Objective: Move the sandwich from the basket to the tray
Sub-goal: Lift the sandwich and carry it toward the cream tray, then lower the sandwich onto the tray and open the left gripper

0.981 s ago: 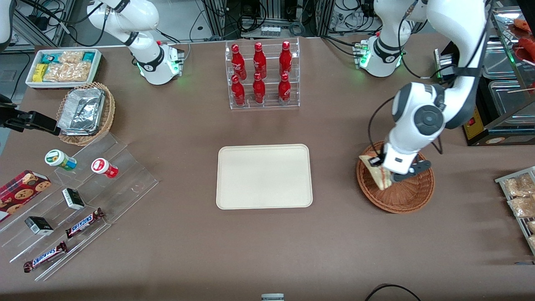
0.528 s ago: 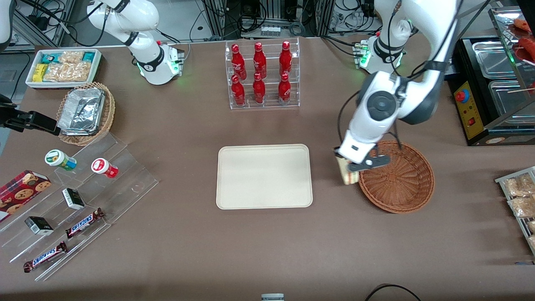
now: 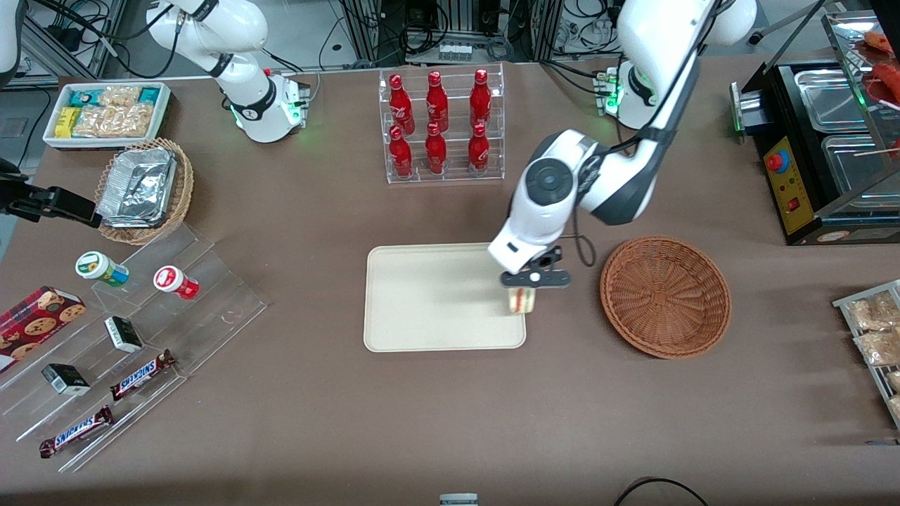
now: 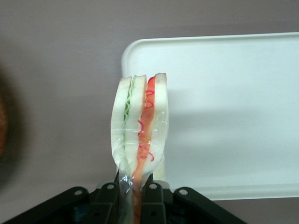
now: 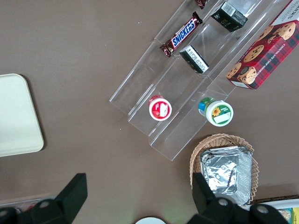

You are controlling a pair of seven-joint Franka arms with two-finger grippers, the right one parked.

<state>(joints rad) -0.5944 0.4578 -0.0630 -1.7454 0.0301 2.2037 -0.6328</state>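
Pale-bread sandwich (image 4: 139,135) hangs pinched in the closed tool (image 4: 132,198) over the tray's (image 3: 422,295) edge.

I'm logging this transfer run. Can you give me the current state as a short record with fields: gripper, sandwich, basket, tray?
gripper: left arm's gripper, shut on the sandwich, over the tray's edge nearest the basket
sandwich: wrapped wedge, held in the air, not yet set down
basket: reddish-brown wicker, nothing in it
tray: cream, nothing resting on it

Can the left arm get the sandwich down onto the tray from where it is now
Probably yes. The claw, shut on the sandwich, hangs over the tray's edge nearest the basket, with nothing on the tray.
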